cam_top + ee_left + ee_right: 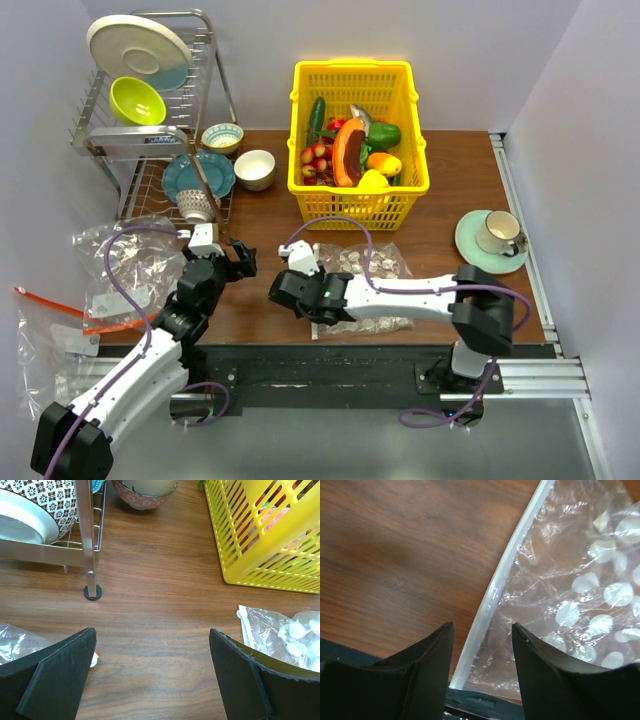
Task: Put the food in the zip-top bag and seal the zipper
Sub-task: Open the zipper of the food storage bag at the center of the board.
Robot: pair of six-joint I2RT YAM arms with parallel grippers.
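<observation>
1. The left gripper (pixel 238 262) is hovering over the table (pixel 262 218), fingers spread wide and gripping nothing.
2. The right gripper (pixel 482 645) is straddling the zipper (pixel 505 570) of the bag (pixel 570 580), fingers parted and not pinching it.
3. The bag is lying flat near the table's front edge, and the food (pixel 352 150) is sitting in the basket (pixel 340 208) behind it.

L pincer (pixel 242 260), jaws spread wide, over brown wood tabletop (pixel 270 215). Just right of it, R pincer (pixel 283 290), at left edge of clear plastic bag w/ whitish dots (pixel 375 262). Beyond both, well apart: yellow slatted plastic basket (pixel 352 67) holding toy produce (pixel 348 150). Left of L pincer: crumpled clear bag (pixel 125 260).
</observation>
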